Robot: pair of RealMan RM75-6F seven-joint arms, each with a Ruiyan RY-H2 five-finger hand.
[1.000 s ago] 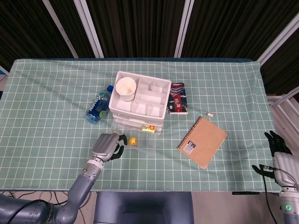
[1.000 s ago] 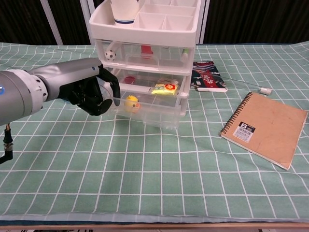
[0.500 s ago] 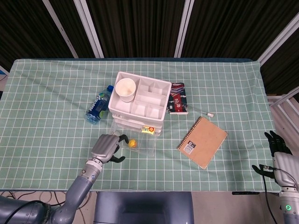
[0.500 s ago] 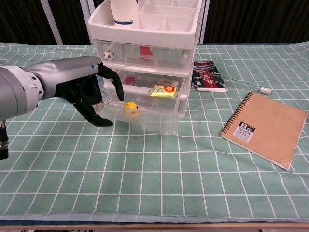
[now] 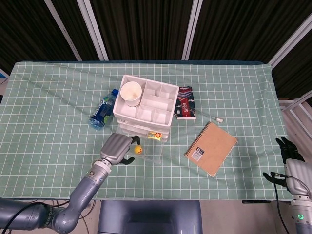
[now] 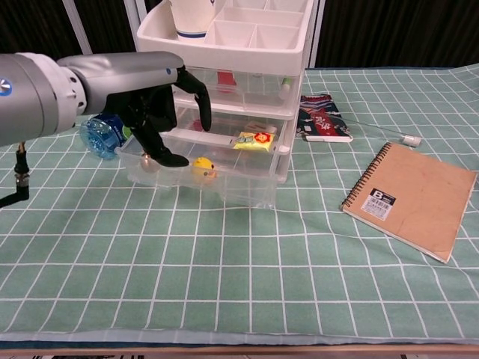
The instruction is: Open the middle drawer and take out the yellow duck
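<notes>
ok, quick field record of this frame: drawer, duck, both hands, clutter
middle drawer: pulled open, clear plastic
yellow duck: inside the open drawer, not held
left robot hand: open, fingers spread over the drawer, beside the duck
right robot hand: at the table's right edge, holding nothing
clutter: notebook, water bottle, paper cup on top tray

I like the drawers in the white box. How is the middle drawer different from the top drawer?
The middle drawer is pulled out toward the camera; the top drawer is pushed in. The middle drawer holds a yellow duck and a yellow packet; the top drawer shows a small soccer ball and something red. The left hand hangs over the middle drawer, not the top one. Both are clear plastic.
</notes>
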